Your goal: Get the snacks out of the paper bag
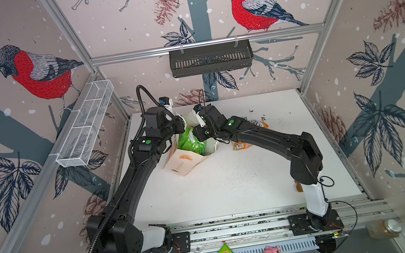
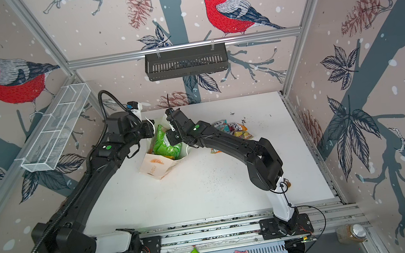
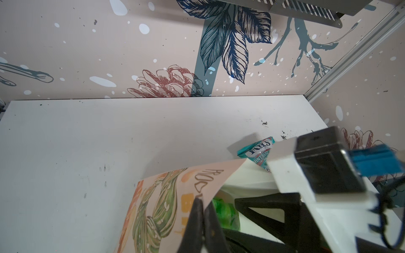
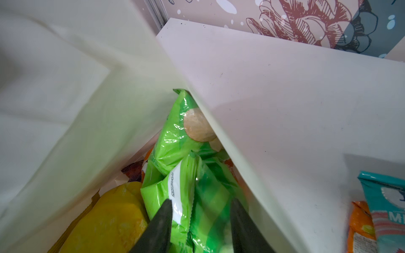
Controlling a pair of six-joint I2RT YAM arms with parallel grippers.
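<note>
The paper bag (image 1: 183, 162) stands open-mouthed toward 10 o'clock of the white table (image 1: 231, 187) in both top views. The left gripper (image 3: 203, 204) is clamped on the bag's rim at about 11 o'clock of the mouth, holding it wide. The right gripper (image 4: 201, 204) reaches into the mouth from the 3 o'clock side, its jaws apart and straddling a green packet (image 4: 182, 135). Whether the tips press on the foil I cannot tell. Some snacks lie out on the table at 3 o'clock of the bag, among them a teal packet (image 3: 258, 151) and an orange packet (image 4: 359, 227). Inside the bag, a yellow packet (image 4: 114, 221) sits just beside the green one. The packets look light, puffed and slick, so the foil will likely crinkle and slide. A pinch on a flat sealed end or a crease seems safer than one on the swollen middle, and gentle enough not to crush what is inside. The bag is thin paper and may buckle or tip if a packet drags on its wall. Its bottom is hidden under the packets, so how many remain cannot be told, and the right arm covers part of the pile on the table.
</note>
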